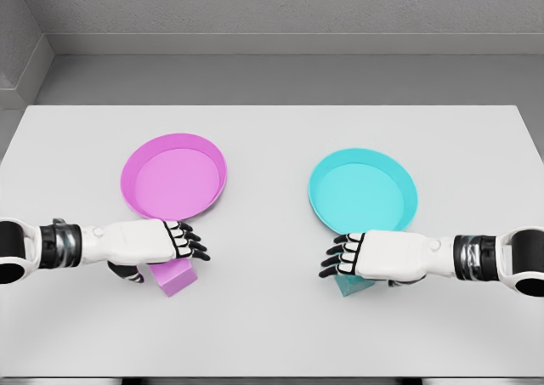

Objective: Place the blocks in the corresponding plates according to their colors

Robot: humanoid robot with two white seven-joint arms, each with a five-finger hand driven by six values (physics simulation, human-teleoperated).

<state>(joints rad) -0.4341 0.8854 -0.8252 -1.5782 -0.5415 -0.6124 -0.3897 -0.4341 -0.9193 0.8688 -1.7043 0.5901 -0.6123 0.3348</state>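
Grasp step, both sides; left hand (174,242) is sitting over the pink block (174,276), fingers curling down, thumb only partly in view, so can't tell if it's actually gripping; block is resting on the table (272,334) just below the pink plate (174,177); cyan plate (363,189) is sitting empty to the right; right hand (348,256) is covering the cyan block (350,285) just below that plate, fingers curled, grip likewise unclear; next I'd judge: confirm closure, lift, carry each block forward to its matching plate.
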